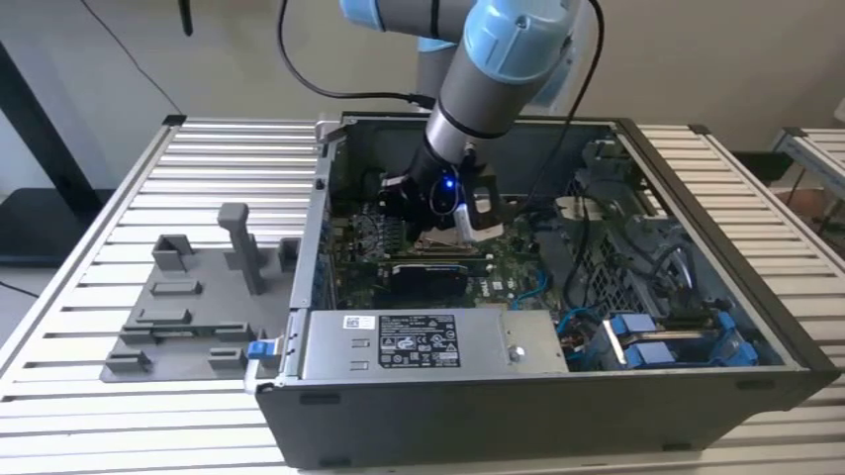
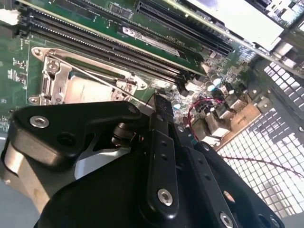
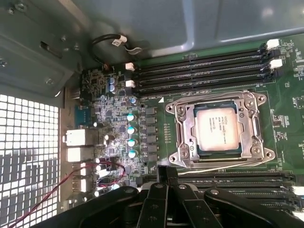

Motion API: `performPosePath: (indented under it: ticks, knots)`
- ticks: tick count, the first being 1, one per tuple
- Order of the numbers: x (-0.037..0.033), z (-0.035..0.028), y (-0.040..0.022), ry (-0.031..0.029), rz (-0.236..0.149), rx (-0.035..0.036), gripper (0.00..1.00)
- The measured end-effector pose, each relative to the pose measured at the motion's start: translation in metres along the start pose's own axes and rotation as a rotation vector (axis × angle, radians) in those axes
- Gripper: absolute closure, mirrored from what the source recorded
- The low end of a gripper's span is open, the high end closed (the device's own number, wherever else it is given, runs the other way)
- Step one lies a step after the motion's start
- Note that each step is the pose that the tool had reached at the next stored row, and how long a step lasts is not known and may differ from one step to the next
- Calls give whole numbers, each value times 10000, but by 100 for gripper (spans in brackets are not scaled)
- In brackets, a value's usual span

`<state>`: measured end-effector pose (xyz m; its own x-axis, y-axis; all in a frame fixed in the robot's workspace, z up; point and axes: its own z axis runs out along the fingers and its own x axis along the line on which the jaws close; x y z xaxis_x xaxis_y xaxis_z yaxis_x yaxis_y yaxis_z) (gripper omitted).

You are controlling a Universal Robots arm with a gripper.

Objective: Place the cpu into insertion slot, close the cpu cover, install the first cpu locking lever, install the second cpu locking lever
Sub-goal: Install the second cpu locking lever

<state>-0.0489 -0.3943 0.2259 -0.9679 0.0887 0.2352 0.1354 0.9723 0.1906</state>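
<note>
cpu (image 3: pixel 216 127) sits in socket under closed cpu cover (image 3: pixel 183 130), gripper (image 3: pixel 166 175) beside.

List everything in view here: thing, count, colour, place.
computer case: one, dark grey, open-topped, on the slatted table.
slatted table: one, white, under everything.
motherboard: one, green, on the case floor.
cpu: one, silver-grey, seated in the socket.
cpu cover: one, silver frame, lying closed around the cpu.
memory slots: several, black, on two opposite sides of the socket.
power-supply box: one, grey with white label, at the case's near wall.
fixture plate: one, grey, on the table at the exterior view's left.
gripper: one, black, just beside the socket.
arm: one, grey and light blue, reaching down into the case.
</note>
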Motion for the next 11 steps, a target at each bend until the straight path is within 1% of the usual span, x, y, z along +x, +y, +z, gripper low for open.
performPosePath:
  ticks: [2,4,8,11]
  knots:
    - [1,26,9,-6,10,43,89]
    - [2,51,17,-11,16,71,89]
    - [0,107,34,-20,22,112,89]
    - [12,143,48,-22,32,151,89]
